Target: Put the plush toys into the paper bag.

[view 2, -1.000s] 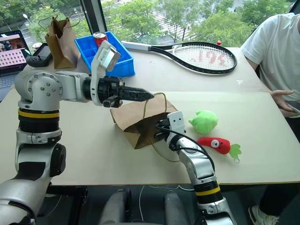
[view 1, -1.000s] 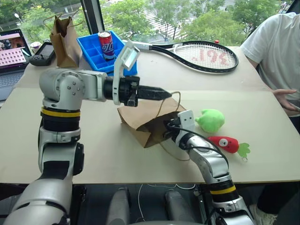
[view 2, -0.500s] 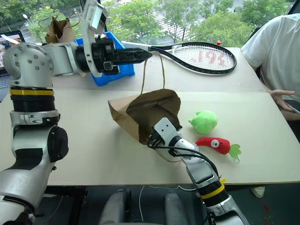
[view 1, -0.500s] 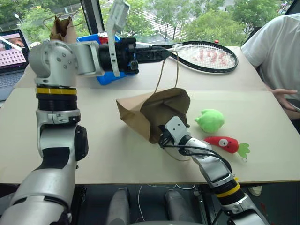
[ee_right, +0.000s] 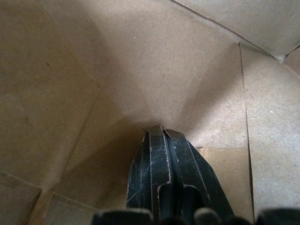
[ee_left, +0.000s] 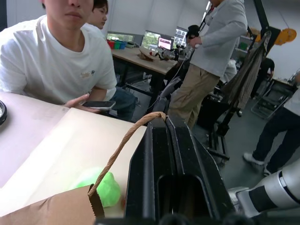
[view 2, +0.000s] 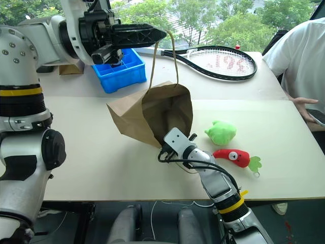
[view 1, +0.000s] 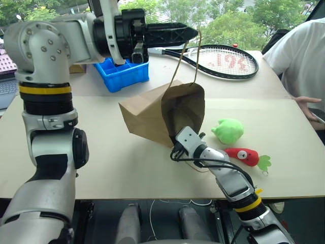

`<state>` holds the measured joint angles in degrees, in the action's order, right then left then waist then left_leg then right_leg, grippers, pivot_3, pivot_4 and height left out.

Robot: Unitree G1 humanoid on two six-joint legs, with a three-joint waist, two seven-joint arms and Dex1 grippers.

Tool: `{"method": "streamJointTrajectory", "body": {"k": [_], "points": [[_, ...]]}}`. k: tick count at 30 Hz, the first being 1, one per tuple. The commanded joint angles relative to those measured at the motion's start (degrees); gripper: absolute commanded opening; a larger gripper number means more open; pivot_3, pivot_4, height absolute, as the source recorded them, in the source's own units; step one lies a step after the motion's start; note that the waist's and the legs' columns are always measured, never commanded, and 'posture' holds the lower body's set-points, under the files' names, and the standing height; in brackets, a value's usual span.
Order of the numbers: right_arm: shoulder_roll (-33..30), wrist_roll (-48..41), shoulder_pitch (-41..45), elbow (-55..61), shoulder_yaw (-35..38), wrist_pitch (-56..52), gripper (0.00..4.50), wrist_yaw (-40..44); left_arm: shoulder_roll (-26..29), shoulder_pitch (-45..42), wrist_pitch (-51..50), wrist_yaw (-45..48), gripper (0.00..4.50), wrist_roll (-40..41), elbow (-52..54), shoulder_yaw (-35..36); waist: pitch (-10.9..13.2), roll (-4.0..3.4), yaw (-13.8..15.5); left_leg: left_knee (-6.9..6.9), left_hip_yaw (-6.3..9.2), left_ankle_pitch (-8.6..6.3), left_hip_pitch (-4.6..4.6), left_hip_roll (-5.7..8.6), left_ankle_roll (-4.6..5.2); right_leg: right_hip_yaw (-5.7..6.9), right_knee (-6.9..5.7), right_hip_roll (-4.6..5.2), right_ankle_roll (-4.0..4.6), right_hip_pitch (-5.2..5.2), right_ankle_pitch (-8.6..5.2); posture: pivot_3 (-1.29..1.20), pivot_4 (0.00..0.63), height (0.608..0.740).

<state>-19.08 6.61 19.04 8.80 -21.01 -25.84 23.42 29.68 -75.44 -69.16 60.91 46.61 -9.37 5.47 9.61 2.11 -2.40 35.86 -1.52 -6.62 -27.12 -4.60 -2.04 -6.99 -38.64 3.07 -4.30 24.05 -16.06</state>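
Bag (view 1: 152,114): we hold its handle (view 1: 184,61) up in the clamped left gripper (view 1: 190,33). Right gripper (ee_right: 161,136), shut, apparently presses inside. Ball (view 1: 228,130) and chili (view 1: 246,155) both remain on table (view 1: 101,157).

Paper bag (view 1: 152,114) at frame centre on the table (view 1: 101,168), mouth facing lower right. Green ball toy (view 1: 228,130) just right of it; chili toy (view 1: 246,155) below the ball. Racket (view 1: 218,60) upper right; bin (view 1: 124,75) upper left of the bag.
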Motion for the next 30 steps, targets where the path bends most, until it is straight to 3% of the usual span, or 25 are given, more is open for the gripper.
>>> {"method": "streamJointTrajectory", "body": {"k": [1,5,9,13,16,19,23,30], "points": [[0.5,-1.9,-1.6,0.9,2.2,-1.9,0.01,1.4,1.2,1.2,2.2,1.8,0.0,0.8,3.6,-0.3,0.0,0.0,0.0,0.0,0.0,0.0,0.0,0.0,0.0,0.0,0.0,0.0,0.0,0.0,0.0,0.0,0.15,0.74],[2.3,-9.6,-1.5,9.3,8.3,-3.5,0.01,3.9,1.7,4.7,2.3,1.7,0.0,0.6,5.1,-1.1,0.0,0.0,0.0,-0.01,0.0,0.0,-0.03,0.0,0.0,0.0,0.01,0.0,0.0,0.02,0.0,0.0,0.15,0.74],[-0.9,-17.0,-0.3,21.0,15.2,-12.2,1.21,7.2,2.0,7.9,2.7,0.9,0.0,0.3,6.3,-1.5,0.0,-0.02,0.0,0.0,0.0,0.01,-0.07,-0.01,0.0,0.0,-0.03,0.0,0.0,0.08,0.0,0.0,0.15,0.74],[-6.2,-32.1,4.4,32.6,29.9,-28.1,2.55,9.6,2.0,11.1,2.7,-1.5,0.0,-0.2,6.8,-1.5,0.0,-0.02,0.2,-0.01,0.0,0.01,-0.06,-0.01,0.0,0.0,-0.02,0.01,0.0,0.05,0.0,0.0,0.15,0.74],[-15.4,-42.3,5.6,35.0,41.6,-38.9,3.59,14.0,1.4,12.8,1.9,-3.4,0.0,1.0,8.1,-0.5,0.0,-0.02,0.5,-0.01,0.0,0.0,-0.06,-0.01,0.0,0.01,-0.01,0.02,0.01,0.02,0.0,0.0,0.15,0.74],[-22.2,-42.9,4.9,30.5,47.5,-41.8,4.47,13.3,0.6,14.3,1.3,-5.2,0.0,2.2,9.8,0.0,0.0,-0.01,1.1,-0.03,0.0,0.0,-0.07,0.0,0.01,0.03,0.16,0.05,0.01,-0.02,0.0,0.0,0.15,0.74],[-27.2,-33.5,0.9,20.5,41.9,-37.2,4.47,8.0,-1.3,15.1,-0.1,-8.8,0.0,4.2,10.9,1.7,0.0,0.0,1.3,-0.02,0.0,0.0,-0.06,0.03,0.02,0.01,0.19,0.06,0.02,-0.02,0.01,0.0,0.15,0.74],[-20.3,-23.4,2.8,-1.0,27.2,-25.6,4.47,3.9,-3.9,14.7,-4.1,-15.1,0.0,8.4,12.1,4.8,0.0,-0.06,0.0,-0.02,0.01,0.01,0.0,0.1,0.02,-0.1,0.16,0.05,0.0,-0.02,0.01,0.0,0.15,0.74]]}}
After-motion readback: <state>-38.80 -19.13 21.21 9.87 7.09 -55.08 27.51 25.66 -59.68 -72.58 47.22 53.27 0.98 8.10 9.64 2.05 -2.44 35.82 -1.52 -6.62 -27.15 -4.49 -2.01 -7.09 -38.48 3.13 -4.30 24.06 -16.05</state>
